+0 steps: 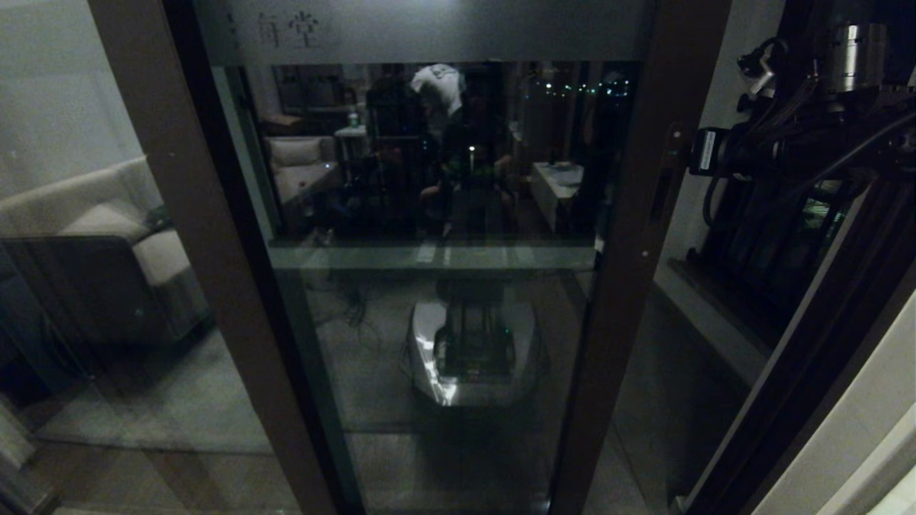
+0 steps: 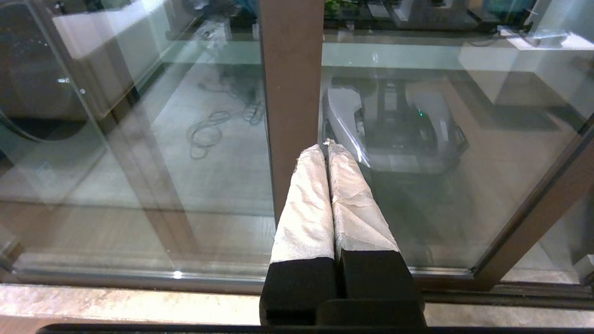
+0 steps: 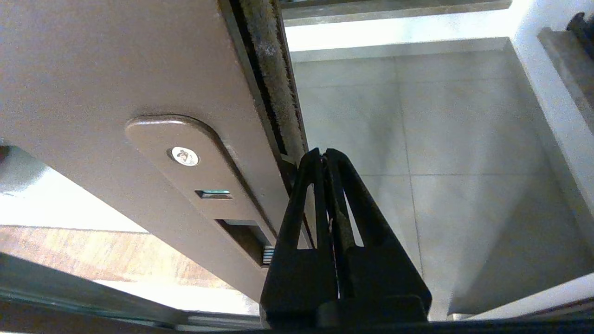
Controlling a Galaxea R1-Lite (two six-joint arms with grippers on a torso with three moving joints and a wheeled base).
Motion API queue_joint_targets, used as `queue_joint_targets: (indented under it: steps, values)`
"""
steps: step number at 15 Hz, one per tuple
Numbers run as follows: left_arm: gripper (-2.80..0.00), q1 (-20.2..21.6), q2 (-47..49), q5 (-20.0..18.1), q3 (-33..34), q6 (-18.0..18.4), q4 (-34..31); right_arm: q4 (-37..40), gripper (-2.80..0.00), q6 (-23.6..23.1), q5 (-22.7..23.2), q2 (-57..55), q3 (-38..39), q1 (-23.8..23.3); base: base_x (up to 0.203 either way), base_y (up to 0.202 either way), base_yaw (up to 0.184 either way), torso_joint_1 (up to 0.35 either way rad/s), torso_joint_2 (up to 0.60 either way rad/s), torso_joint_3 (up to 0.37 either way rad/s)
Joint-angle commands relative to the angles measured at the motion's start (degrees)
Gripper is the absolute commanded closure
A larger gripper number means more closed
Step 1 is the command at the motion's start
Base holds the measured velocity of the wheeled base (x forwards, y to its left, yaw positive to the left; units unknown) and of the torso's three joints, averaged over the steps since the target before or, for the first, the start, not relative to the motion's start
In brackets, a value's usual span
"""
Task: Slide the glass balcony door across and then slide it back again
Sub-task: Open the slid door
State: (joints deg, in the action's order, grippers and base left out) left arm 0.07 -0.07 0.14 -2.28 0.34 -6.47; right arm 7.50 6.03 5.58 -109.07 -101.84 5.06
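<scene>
1. Right gripper [image 3: 325, 155]: fingers pressed together, gripping nothing, tips at the outer edge of the door's handle-side upright, just beside the recessed handle plate [image 3: 204, 185].
2. Left gripper [image 2: 327, 146]: padded fingers closed on each other, nothing held, tips close to a brown frame upright [image 2: 290, 93]; contact can't be judged.
3. Glass balcony door [image 1: 429, 250]: fills the middle of the head view, frosted strip [image 1: 429, 28] with characters on top, slot handle [image 1: 662, 193] on its right upright.
4. Right of the door: an open gap onto grey floor tiles [image 3: 441, 139].
</scene>
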Motion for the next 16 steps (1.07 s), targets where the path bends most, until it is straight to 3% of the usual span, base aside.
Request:
queue_joint_targets:
  steps: [1,16]
  values:
    - [0.00,0.0,0.0,0.0,0.0,0.0,0.0,0.1,0.00,0.0,0.1,-0.3,0.0,0.4,0.000,0.000,0.000,0.000,0.00,0.000]
    - [0.00,0.0,0.0,0.0,0.0,0.0,-0.1,0.1,0.00,1.3,-0.1,-0.6,-0.3,4.4,0.000,0.000,0.000,0.000,0.00,0.000]
